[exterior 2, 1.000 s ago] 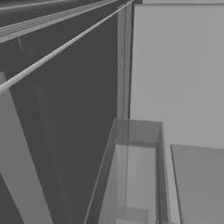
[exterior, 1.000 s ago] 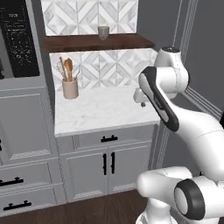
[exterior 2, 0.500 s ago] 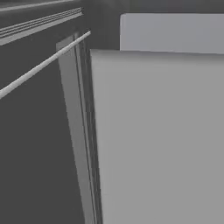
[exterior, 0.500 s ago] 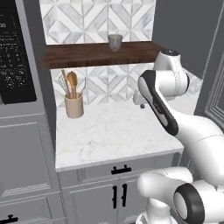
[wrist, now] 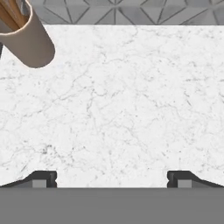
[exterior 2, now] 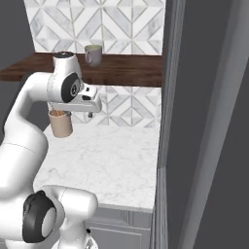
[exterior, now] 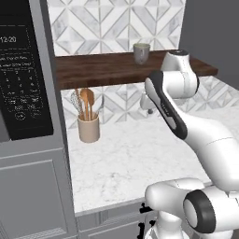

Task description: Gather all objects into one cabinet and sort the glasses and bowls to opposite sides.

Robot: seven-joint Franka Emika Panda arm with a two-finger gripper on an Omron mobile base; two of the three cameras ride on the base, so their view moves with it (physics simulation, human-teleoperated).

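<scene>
We hold our gripper [wrist: 112,178] wide open and empty, facing down over the marble counter [exterior: 140,158], while the cup [exterior: 141,52] stands upright on the wooden shelf [exterior: 107,69] above and behind it.

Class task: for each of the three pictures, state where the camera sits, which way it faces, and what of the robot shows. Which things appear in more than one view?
Left base view: behind the arm's left, facing the white marble counter; white arm at right.
Right base view: behind its right, same counter, past a grey door edge; arm at left.
Hand view: on the hand, looking down at the counter; open pincer tips below.
Shared: beige utensil crock in all three; both base views share the greyish cup on the dark wooden shelf.
</scene>
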